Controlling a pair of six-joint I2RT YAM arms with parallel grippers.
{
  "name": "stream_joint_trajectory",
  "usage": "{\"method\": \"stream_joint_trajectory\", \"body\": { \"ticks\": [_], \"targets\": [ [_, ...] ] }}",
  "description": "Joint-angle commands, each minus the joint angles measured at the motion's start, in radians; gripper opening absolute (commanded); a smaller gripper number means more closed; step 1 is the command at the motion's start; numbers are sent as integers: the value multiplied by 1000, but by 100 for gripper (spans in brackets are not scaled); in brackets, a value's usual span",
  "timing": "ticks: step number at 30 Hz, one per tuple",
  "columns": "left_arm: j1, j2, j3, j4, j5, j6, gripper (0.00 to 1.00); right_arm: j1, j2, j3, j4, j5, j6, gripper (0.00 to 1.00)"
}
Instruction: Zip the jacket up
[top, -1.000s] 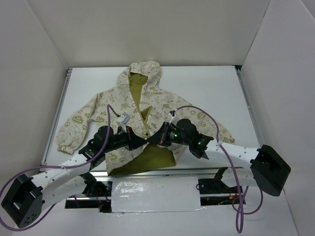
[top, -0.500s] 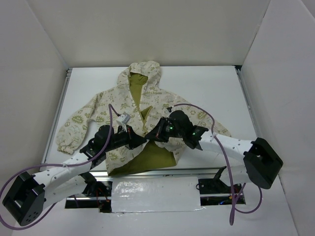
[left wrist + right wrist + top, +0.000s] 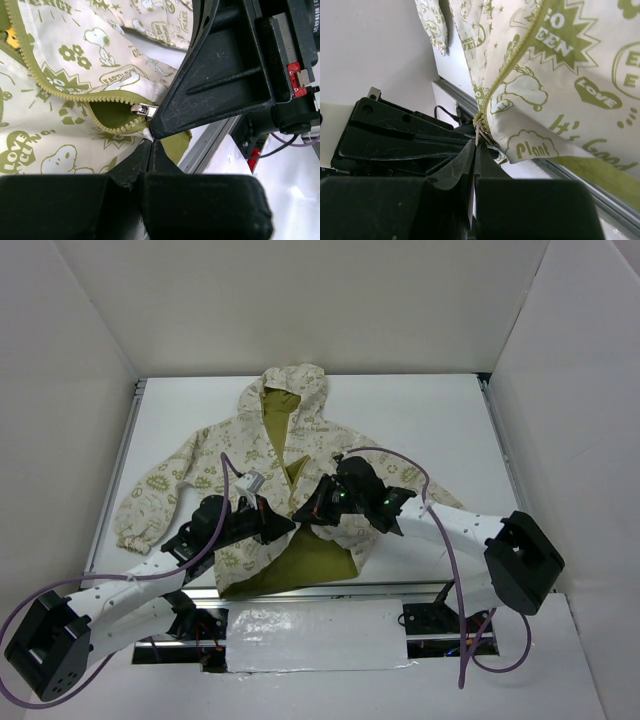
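Observation:
The cream jacket (image 3: 200, 475) with olive-green prints lies flat on the table, hood at the far end and front partly open. My left gripper (image 3: 288, 527) is shut on the jacket's bottom edge just below the zipper's end (image 3: 148, 133). My right gripper (image 3: 303, 520) meets it tip to tip and is shut on the metal zipper pull (image 3: 479, 129). The slider (image 3: 142, 110) sits at the low end of the olive zipper teeth (image 3: 55, 92). In the right wrist view the jacket (image 3: 570, 60) hangs above my shut fingers (image 3: 462, 165).
Olive fabric (image 3: 315, 560) shows in the jacket's open front near the table's metal front rail (image 3: 380, 587). White walls close in the table on three sides. A purple cable (image 3: 400, 465) loops over the right arm. The jacket's sleeves (image 3: 140, 510) spread out to both sides.
The right arm's wrist and forearm have swung up and left, away from the front edge, while its tips stay at the zipper's bottom. The left arm has barely moved.

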Motion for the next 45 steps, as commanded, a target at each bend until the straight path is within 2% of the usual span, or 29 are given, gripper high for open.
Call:
{"method": "stream_joint_trajectory", "body": {
  "ticks": [1, 3, 5, 7, 8, 11, 18, 25, 29, 39, 42, 45],
  "targets": [
    [-14, -16, -12, -12, 120, 15, 0, -68, 33, 104, 72, 87, -90, 0],
    [-14, -13, -6, -28, 120, 26, 0, -91, 36, 108, 168, 25, -142, 0],
    [-14, -11, 2, -55, 102, 34, 0, -98, 33, 101, 290, -128, -163, 0],
    [-14, -13, 11, -88, 90, 45, 0, -98, 48, 162, 259, -205, -216, 0],
    [-14, -14, 11, -96, 79, 52, 0, -99, 52, 192, 154, -219, -238, 0],
    [-14, -19, 22, -137, 41, 57, 0, -99, 47, 225, 45, -231, -276, 0],
    [-14, -38, 37, -174, 28, 77, 0, -98, -23, 70, 6, -244, -360, 0],
    [-14, -57, 40, -182, 50, 86, 0, -98, -125, -80, -5, -225, -402, 0],
    [-14, -51, 34, -156, 85, 89, 0, -98, -151, -151, 48, -234, -385, 0],
    [-14, 25, 39, -142, 93, 83, 0, -98, -132, -77, 122, -236, -299, 0],
    [-14, 48, 54, -185, 9, 51, 0, -98, -113, -15, 92, -230, -253, 0],
    [-14, 59, 74, -194, -61, 2, 0, -96, -57, 47, 24, -153, -201, 0]
  ]
}}
